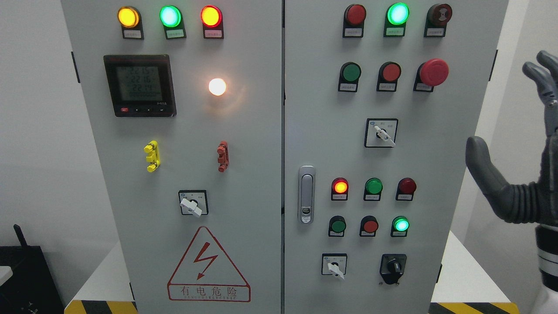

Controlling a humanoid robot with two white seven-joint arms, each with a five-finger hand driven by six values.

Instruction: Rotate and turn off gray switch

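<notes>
A grey electrical cabinet fills the head view. It carries three rotary switches with pale grey-white knobs: one on the left door (192, 206), one on the upper right door (383, 135) and one at the lower right (335, 268). All three knobs point down to the right. A black rotary switch (393, 267) sits beside the lower one. My right hand (505, 109) is raised at the picture's right edge, off the cabinet's right side. Its fingers (542, 76) are spread, its thumb (479, 161) is out, and it holds nothing and touches no switch. The left arm does not show.
Lit indicator lamps, push buttons and a red mushroom stop button (433, 72) crowd the right door. A door handle (306, 194) sits at its left edge. The left door has a meter (139, 85), a glowing lamp (217, 87) and a red warning triangle (208, 266).
</notes>
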